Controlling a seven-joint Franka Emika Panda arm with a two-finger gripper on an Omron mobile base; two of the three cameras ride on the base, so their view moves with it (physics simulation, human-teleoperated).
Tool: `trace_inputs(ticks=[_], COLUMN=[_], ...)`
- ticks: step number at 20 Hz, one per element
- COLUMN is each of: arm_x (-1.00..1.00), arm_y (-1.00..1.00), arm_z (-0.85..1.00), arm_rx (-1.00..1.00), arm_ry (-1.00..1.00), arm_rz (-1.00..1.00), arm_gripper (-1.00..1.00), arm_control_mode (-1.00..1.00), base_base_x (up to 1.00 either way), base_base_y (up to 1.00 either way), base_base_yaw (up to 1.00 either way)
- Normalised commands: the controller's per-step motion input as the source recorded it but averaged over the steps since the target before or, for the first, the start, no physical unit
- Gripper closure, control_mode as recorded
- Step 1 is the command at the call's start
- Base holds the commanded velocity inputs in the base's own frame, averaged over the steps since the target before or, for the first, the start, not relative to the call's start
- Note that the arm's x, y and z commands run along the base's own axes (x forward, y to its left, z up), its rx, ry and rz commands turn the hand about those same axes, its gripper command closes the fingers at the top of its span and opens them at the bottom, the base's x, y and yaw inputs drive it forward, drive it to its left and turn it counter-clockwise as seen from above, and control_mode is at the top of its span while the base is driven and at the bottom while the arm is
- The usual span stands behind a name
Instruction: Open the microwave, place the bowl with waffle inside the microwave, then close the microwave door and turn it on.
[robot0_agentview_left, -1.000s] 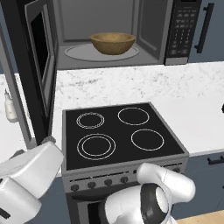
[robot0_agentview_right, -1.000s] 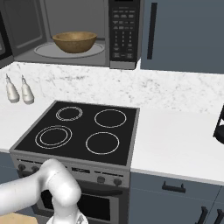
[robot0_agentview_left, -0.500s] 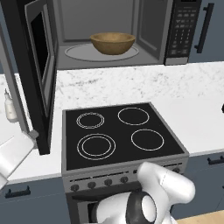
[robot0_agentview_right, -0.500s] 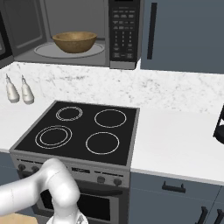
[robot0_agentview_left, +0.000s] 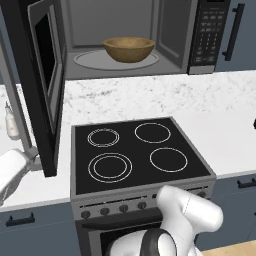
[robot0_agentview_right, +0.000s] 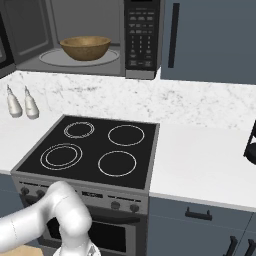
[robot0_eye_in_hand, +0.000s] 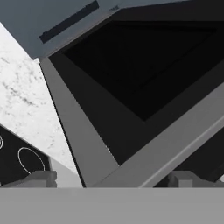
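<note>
- Gripper (robot0_eye_in_hand: 113, 178) – fingers wide apart, holding nothing, right up against the swung-open microwave door (robot0_agentview_left: 47, 85), its dark glass framed in flat grey.
- Round wooden bowl with waffle (robot0_agentview_left: 129, 49) sits on the glass turntable inside the microwave (robot0_agentview_right: 95, 37), well away from the gripper.
- Plain white worktop (robot0_agentview_right: 200, 150) – smooth.

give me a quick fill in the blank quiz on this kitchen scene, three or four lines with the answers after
1. The bowl with waffle sits on the glass turntable inside the ____.
2. The microwave door stands ____.
3. The stove below has ____ ring burners.
4. Two small bottles stand on the counter to the ____ of the stove in the right base view.

Missing words: microwave; open; four; left
</note>
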Motion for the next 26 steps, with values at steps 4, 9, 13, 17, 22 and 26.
trace_inputs(ticks=[4, 9, 13, 17, 22, 26], arm_x=[0.28, 0.00, 0.00, 0.00, 0.00, 0.00], arm_y=[-0.09, -0.46, -0.60, -0.63, -0.71, -0.80], arm_z=[-0.02, 0.00, 0.12, 0.20, 0.13, 0.01], arm_rx=[-0.19, -0.13, -0.05, 0.00, 0.00, 0.00], arm_ry=[0.01, 0.00, 0.00, 0.00, 0.00, -0.02], arm_rz=[-0.08, -0.13, -0.17, -0.16, -0.14, -0.07], arm_gripper=[-1.00, -1.00, -1.00, -1.00, -1.00, -1.00], arm_control_mode=[-1.00, -1.00, -1.00, -1.00, -1.00, -1.00], base_base_x=[0.00, 0.00, 0.00, 0.00, 0.00, 0.00], base_base_y=[0.00, 0.00, 0.00, 0.00, 0.00, 0.00], base_base_yaw=[0.00, 0.00, 0.00, 0.00, 0.00, 0.00])
